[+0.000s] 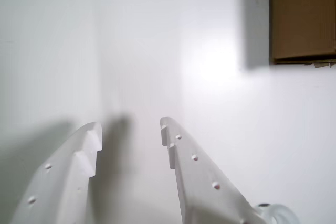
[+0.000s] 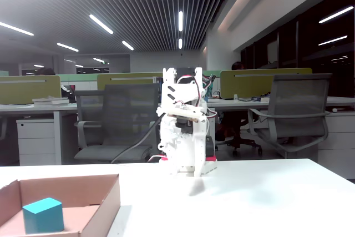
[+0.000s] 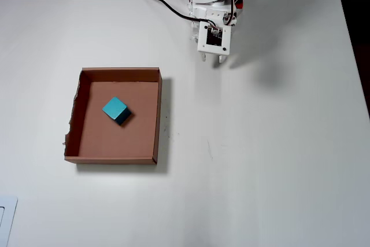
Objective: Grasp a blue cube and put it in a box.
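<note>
Blue cube (image 3: 116, 110) sits inside box (image 3: 158, 114) already. Fingers (image 1: 131, 132) spread, hold nothing, hang over bare desk (image 3: 266, 154) at box's 2 o'clock in overhead view. You keep arm away, don't bump box.

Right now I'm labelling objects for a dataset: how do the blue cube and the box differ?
The blue cube is a small, solid, teal block; the box is a brown cardboard tray, open on top and several times wider. The cube sits turned at an angle, while the box lies square to the table edges. The cube rests inside the box. Neither touches the gripper.
</note>
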Motion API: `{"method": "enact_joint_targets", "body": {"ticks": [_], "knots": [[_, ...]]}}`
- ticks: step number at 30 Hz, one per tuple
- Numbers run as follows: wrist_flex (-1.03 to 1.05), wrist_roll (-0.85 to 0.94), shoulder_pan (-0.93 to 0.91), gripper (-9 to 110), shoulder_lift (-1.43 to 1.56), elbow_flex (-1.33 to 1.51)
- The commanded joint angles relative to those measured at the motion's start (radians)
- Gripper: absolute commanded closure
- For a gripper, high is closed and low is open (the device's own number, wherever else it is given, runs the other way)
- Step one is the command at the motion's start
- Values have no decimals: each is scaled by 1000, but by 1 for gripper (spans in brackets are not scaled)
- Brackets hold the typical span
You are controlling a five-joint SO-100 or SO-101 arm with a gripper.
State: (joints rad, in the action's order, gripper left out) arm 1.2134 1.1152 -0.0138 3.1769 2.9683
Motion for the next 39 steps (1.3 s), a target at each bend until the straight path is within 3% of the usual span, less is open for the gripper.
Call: {"method": "enact_joint_targets", "body": {"ticks": [1, 22, 31, 39], "knots": [[21, 0, 9, 89, 8, 3], [31, -14, 5, 87, 8, 3], [31, -34, -9, 77, 8, 3], [31, -35, -12, 76, 8, 3]]}}
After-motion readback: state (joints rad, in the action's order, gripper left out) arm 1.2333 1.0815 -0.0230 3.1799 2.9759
